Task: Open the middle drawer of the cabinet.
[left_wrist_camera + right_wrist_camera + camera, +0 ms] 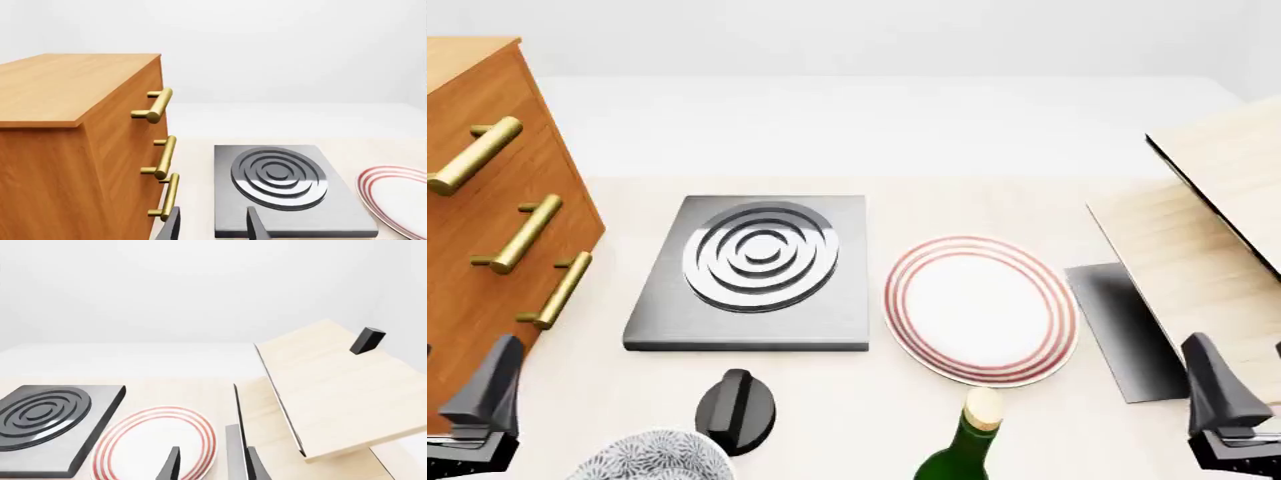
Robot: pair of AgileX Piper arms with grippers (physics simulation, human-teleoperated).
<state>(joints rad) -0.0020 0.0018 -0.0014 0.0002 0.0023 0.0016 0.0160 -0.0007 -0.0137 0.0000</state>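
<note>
Left gripper (213, 227) is parted and empty, near the cabinet (481, 230), suited to the middle drawer (521, 232). Right gripper (212, 467) is parted and empty.

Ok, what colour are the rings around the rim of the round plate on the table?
Red rings on the round white plate, clearest in the front view.

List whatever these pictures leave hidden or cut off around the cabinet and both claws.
- Cabinet: front view's left edge cuts it off; its base is out of frame.
- Left claw: left wrist view's lower edge shows only the fingertips, apart.
- Right claw: the same in the right wrist view.
- Bottle: front view's lower edge hides its body.
</note>
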